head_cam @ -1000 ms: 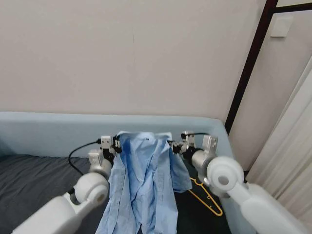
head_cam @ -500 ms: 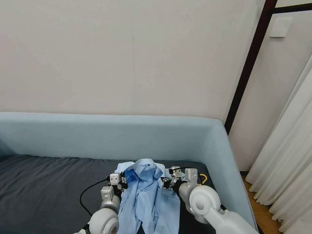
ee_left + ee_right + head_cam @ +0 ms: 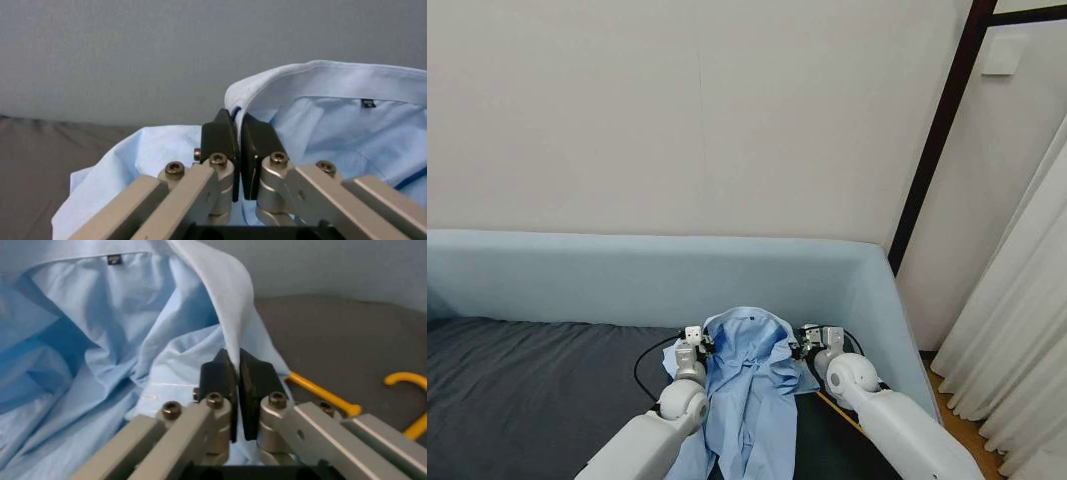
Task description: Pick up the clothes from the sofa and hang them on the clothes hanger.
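The left gripper (image 3: 238,130) and right gripper (image 3: 235,367) each pinched the collar (image 3: 333,74) of the light-blue cotton shirt (image 3: 749,400) — such thin holds could slip, dropping it over the yellow plastic hanger (image 3: 320,391).

Open room: dark seat cushion (image 3: 517,385), stretching away on the robot's left. Obstacles: sofa backrest (image 3: 577,275) close behind the shirt (image 3: 747,385); armrest (image 3: 882,320) and yellow hanger (image 3: 313,389) near on the right.
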Tool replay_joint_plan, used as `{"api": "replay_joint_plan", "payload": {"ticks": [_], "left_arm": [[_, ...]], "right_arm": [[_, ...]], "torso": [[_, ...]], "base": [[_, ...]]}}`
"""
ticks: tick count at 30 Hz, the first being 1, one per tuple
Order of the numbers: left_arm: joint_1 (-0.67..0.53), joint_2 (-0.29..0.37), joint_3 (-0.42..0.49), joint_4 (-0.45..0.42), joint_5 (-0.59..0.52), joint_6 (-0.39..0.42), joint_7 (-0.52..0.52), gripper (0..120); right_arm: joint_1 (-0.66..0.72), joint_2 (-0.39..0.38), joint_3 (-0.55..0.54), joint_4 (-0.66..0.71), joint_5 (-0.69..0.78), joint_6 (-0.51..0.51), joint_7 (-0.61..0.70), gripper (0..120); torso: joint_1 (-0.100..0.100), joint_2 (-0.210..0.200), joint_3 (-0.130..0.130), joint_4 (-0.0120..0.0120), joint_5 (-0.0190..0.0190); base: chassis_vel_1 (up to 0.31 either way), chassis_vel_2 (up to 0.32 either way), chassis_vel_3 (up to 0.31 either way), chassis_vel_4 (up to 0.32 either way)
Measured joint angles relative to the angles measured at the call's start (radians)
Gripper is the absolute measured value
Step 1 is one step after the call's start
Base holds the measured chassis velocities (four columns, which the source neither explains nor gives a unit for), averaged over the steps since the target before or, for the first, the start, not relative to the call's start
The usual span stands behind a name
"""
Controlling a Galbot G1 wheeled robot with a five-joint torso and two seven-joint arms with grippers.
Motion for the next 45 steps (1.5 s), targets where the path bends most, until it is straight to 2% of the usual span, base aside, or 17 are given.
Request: {"api": "replay_joint_plan", "payload": {"ticks": [1,4,7,8,10,13,14,17,19,24,30,35,39,42,45], "left_arm": [[0.000,0.000,0.000,0.000,0.000,0.000,0.000,0],[0.006,0.016,0.007,-0.008,0.003,0.000,0.000,0],[0.009,0.023,0.005,-0.013,0.003,0.000,0.000,0],[0.012,0.030,0.002,-0.018,0.003,-0.001,0.000,0],[0.014,0.033,0.000,-0.023,0.003,-0.001,0.000,0],[0.037,0.045,-0.016,-0.044,0.011,-0.002,0.000,0],[0.037,0.045,-0.016,-0.044,0.011,-0.002,0.000,0],[0.057,0.053,-0.027,-0.058,0.023,-0.007,-0.001,0],[0.064,0.055,-0.029,-0.065,0.024,-0.008,0.000,0],[0.086,0.070,-0.032,-0.091,0.025,-0.008,-0.001,0],[0.099,0.096,-0.030,-0.120,0.026,-0.007,-0.002,0],[0.106,0.110,-0.029,-0.132,0.025,-0.006,-0.002,0],[0.112,0.115,-0.028,-0.144,0.021,-0.004,-0.004,0],[0.113,0.112,-0.028,-0.146,0.019,-0.003,-0.005,0],[0.114,0.109,-0.028,-0.150,0.020,-0.003,-0.005,0]], "right_arm": [[0.000,0.000,0.000,0.000,0.000,0.000,0.000,4],[-0.028,-0.037,0.017,0.055,-0.032,-0.004,0.000,19],[-0.048,-0.060,0.033,0.092,-0.039,-0.007,0.001,26],[-0.068,-0.088,0.054,0.129,-0.044,-0.009,0.003,34],[-0.079,-0.103,0.065,0.148,-0.045,-0.009,0.003,38],[-0.135,-0.175,0.115,0.206,-0.045,-0.010,-0.017,53],[-0.135,-0.175,0.115,0.206,-0.045,-0.010,-0.017,53],[-0.186,-0.216,0.123,0.211,-0.067,-0.027,-0.051,66],[-0.200,-0.219,0.123,0.202,-0.081,-0.034,-0.063,70],[-0.202,-0.171,0.108,0.071,-0.179,-0.023,-0.139,93],[-0.141,-0.128,0.087,-0.081,-0.231,0.015,-0.194,100],[-0.114,-0.100,0.082,-0.187,-0.257,0.048,-0.224,100],[-0.080,-0.059,0.106,-0.323,-0.283,0.090,-0.258,100],[-0.067,-0.046,0.116,-0.364,-0.287,0.106,-0.272,100],[-0.056,-0.032,0.128,-0.398,-0.285,0.113,-0.278,94]], "torso": [[0.000,0.000,0.000,0.0000,0.0000],[0.000,0.000,0.000,0.0004,0.0000],[0.000,0.000,0.000,0.0003,0.0002],[0.000,0.000,0.000,0.0002,0.0000],[0.000,0.000,0.000,0.0001,0.0000],[0.000,0.000,0.000,-0.0001,-0.0002],[0.000,0.000,0.000,-0.0001,-0.0002],[0.000,0.000,0.000,-0.0002,-0.0001],[0.000,0.000,0.000,-0.0003,-0.0001],[0.000,0.000,0.000,0.0001,0.0001],[0.000,0.000,0.000,0.0003,-0.0001],[0.000,0.000,0.000,0.0001,-0.0003],[0.000,0.000,0.000,0.0001,-0.0002],[0.000,0.000,0.000,0.0002,-0.0001],[0.000,0.000,0.000,0.0002,-0.0002]], "base": [[0.000,0.000,0.000,0.000],[0.000,0.000,0.000,0.000],[0.000,0.000,0.000,0.000],[0.000,0.000,0.000,0.000],[0.000,0.000,0.000,0.000],[0.000,0.000,0.000,0.000],[0.000,0.000,0.000,0.000],[0.000,0.000,0.000,0.000],[0.000,0.000,0.000,0.000],[0.000,0.000,0.000,0.000],[0.000,0.000,0.000,0.000],[0.000,0.000,0.000,0.000],[0.000,0.000,0.000,0.000],[0.000,0.000,0.000,0.000],[0.000,0.000,0.000,0.000]]}}
